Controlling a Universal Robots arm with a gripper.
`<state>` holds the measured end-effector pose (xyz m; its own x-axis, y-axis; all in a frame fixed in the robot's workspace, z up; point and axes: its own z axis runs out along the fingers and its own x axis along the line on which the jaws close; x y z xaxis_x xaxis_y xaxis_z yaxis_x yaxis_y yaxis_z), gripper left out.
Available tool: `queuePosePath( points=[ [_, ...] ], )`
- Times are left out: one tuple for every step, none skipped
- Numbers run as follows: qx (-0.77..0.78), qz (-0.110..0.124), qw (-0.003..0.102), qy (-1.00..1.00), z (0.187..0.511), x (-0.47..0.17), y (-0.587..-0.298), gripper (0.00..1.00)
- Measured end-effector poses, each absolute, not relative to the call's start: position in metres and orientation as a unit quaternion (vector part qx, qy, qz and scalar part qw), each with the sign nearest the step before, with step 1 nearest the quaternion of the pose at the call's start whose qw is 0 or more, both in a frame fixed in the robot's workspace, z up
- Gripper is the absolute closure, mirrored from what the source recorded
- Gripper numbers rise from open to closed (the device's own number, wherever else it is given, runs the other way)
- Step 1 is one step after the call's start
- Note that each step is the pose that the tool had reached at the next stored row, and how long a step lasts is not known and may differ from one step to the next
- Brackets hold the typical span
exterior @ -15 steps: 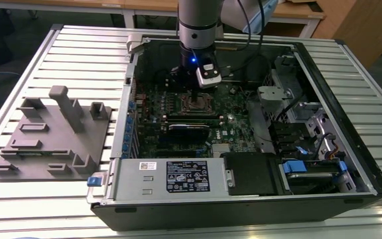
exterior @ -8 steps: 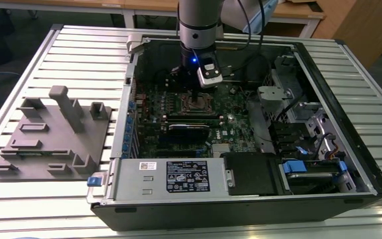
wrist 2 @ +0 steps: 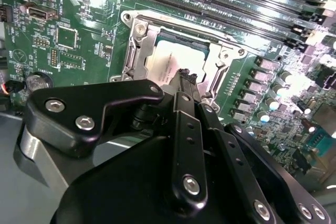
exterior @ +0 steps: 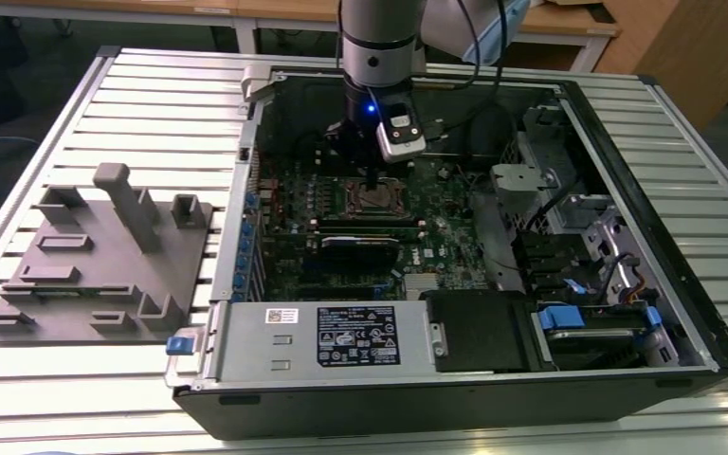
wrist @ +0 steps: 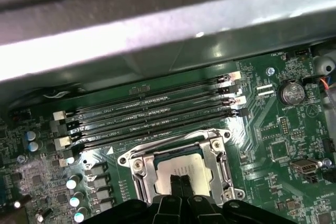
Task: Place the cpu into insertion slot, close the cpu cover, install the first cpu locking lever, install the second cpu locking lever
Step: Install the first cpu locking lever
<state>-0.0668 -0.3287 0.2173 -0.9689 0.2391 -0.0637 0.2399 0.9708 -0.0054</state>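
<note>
Over the dark-rimmed square insertion slot [wrist: 181, 169] mid-motherboard, I see the gripper [wrist: 181, 182], fingers pinched together, touching the seated silver-tan square cpu [wrist 2: 173, 64] under the grey metal cpu cover [wrist: 214, 157]; I'd press gently, squarely.

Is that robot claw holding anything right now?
Nothing: the gripper is shut, fingertips together just over the cpu, which lies under the cpu cover.

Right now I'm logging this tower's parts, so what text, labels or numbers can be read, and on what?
power supply label: print too small to read.
white sticker beside it: too small to read.
motherboard lettering: blurred, unreadable.
cpu top: faint marks, unreadable.
Nothing can be quoted.
</note>
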Motion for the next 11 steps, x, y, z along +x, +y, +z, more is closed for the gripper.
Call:
queuePosePath(
  points=[
    [0.121,-0.006,0.031,0.992,0.2173,-0.0668,-0.3286,0.9],
    [0.121,-0.006,0.031,0.992,0.2173,-0.0668,-0.3286,0.9],
    [0.121,-0.006,0.031,0.992,0.2173,-0.0666,-0.3286,0.9],
    [0.121,-0.006,0.031,0.992,0.2174,-0.0659,-0.3287,0.9],
    [0.121,-0.006,0.031,0.992,0.2174,-0.0648,-0.3286,0.9],
    [0.121,-0.006,0.031,0.992,0.2174,-0.0633,-0.3286,0.9],
    [0.121,-0.006,0.031,0.992,0.2174,-0.062,-0.3286,0.9],
    [0.121,-0.006,0.03,0.992,0.2174,-0.0606,-0.3286,0.9],
    [0.121,-0.006,0.03,0.992,0.2174,-0.0593,-0.3286,0.9],
    [0.121,-0.006,0.03,0.992,0.2174,-0.0583,-0.3287,0.9],
    [0.121,-0.006,0.03,0.992,0.2174,-0.0582,-0.3287,0.9]
  ],
)
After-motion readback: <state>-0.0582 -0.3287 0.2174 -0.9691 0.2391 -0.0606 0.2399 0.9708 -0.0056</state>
